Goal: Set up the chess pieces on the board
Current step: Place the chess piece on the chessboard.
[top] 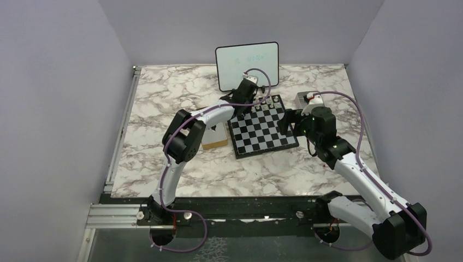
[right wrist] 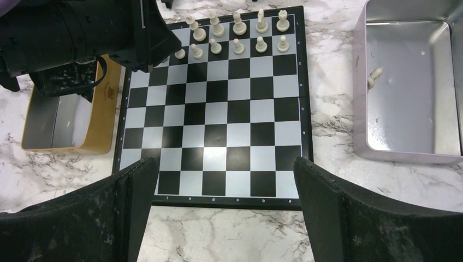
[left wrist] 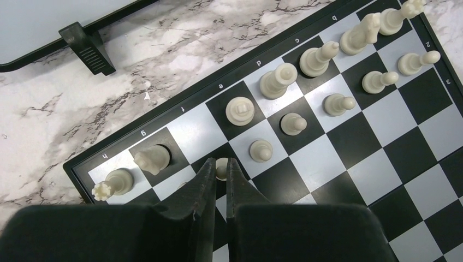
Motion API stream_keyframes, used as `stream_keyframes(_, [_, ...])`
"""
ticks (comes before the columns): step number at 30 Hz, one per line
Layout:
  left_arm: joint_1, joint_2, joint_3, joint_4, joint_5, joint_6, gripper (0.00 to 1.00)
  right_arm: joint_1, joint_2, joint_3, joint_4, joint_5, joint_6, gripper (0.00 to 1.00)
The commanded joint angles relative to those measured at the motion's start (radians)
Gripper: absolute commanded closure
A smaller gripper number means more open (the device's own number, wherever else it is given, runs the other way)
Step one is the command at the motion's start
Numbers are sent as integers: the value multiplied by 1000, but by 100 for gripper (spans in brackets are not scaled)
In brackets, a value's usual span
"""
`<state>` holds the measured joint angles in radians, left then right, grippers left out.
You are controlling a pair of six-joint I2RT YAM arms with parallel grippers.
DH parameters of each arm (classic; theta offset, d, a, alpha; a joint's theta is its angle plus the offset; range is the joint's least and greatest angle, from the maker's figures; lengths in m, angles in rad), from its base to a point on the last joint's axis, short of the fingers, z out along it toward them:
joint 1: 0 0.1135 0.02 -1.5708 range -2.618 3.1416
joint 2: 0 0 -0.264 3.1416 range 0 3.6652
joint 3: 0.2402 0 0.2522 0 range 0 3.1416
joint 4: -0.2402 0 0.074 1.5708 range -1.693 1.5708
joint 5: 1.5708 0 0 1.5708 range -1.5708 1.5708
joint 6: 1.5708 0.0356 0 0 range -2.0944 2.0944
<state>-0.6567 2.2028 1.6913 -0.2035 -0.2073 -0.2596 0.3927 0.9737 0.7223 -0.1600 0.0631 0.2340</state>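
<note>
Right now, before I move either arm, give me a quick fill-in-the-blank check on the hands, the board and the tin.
1. The left hand is closed on a pale ____ at the far end of the board.
2. The right hand hangs above the board's near edge with its fingers wide ____.
3. In the right wrist view, the silver tin shows just ____ pale piece.

Missing words: pawn; open; one.
</note>
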Motion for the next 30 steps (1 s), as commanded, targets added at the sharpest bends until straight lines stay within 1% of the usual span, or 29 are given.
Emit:
stream_keyframes(1, [-3,18,2,11,-31,16,89,3,-18,8,-7,27,-14,0])
stream_keyframes(6, [-2,10,-2,6,-32,18,83,3,-12,6,0,27,-15,0])
stream_keyframes(10, [-2,-2,-6,2,-25,18,82,2,-7,1,8,26,-13,0])
stream_keyframes(14, [-3,-9,-4,-4,-21,19,76,2,0,-3,11,20,-11,0])
stream_keyframes(19, [-2,-27,6,-26,-17,13,72,3,8,-4,13,10,-5,0])
stream_keyframes(22, [-2,-54,15,-46,-21,6,67,2,12,6,5,15,9,0])
stream_keyframes(30, [-3,-161,8,-91,-18,-22,61,2,26,35,-20,30,58,0])
